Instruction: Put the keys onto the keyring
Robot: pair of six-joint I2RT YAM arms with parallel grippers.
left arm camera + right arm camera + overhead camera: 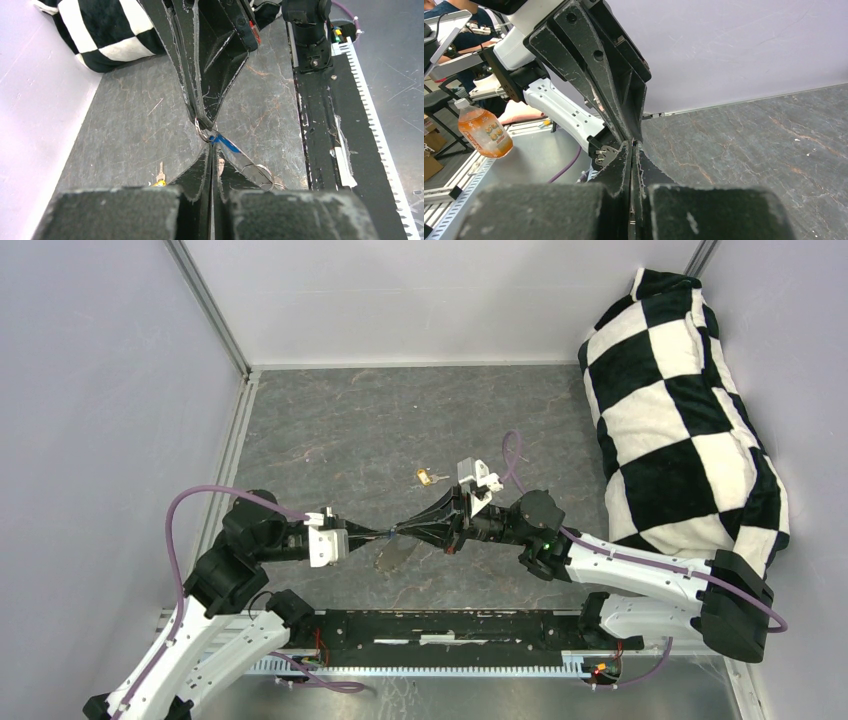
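Note:
My two grippers meet tip to tip above the grey table [330, 430]. The right gripper [398, 531] [632, 144] is shut on the keyring [201, 133], a thin silver loop showing at its tips. Touching that loop, the left gripper [387, 534] [212, 146] is shut on the blue key [226, 143]. From the blue head a grey strip with wire loops [260, 174] hangs down to the right. The brass-gold key [430, 477] [160, 177] lies flat on the table, apart from both grippers.
A black-and-white checkered cushion [680, 410] fills the right side against the wall. A black rail [440, 625] runs along the near edge between the arm bases. Grey walls close in the left and back. An orange bottle [484, 132] stands beyond the table.

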